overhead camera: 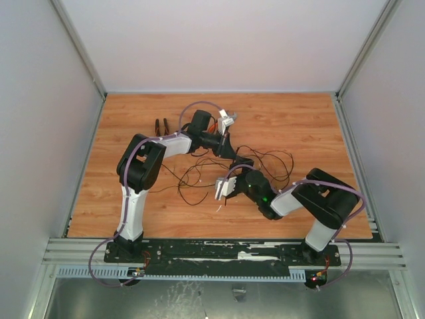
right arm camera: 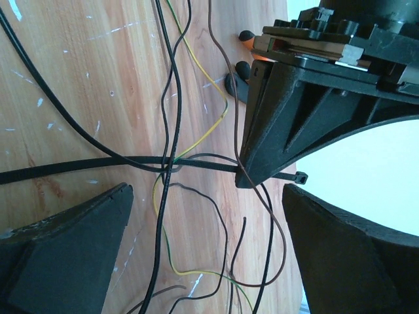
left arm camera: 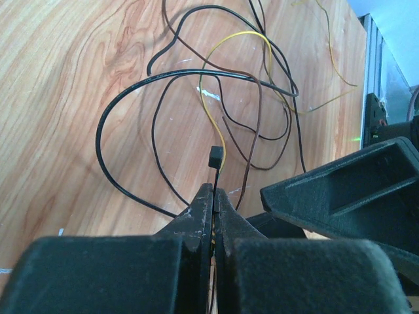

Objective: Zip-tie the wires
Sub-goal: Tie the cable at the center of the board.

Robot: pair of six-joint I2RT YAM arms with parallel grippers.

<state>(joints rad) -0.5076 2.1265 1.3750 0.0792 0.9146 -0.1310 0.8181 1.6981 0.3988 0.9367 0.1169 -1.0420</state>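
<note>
wires (right arm camera: 171, 78) and zip tie (right arm camera: 78, 165) crossing between the 2 fingers (right arm camera: 72, 248) of right gripper (right arm camera: 208, 191), left gripper (right arm camera: 244, 179) wedged there too, bare table (right arm camera: 72, 85) beyond the fingertips

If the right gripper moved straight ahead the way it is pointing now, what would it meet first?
Most likely the zip tie, stretched across just ahead of the open right gripper and pinched by the left gripper, with the wires crossing it. Depth is unclear, though.

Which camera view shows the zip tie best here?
Right wrist: the zip tie runs lengthwise across the wires to its head. Left wrist shows only the head end pinched in the shut left gripper. From the top it is too small to pick out.
</note>
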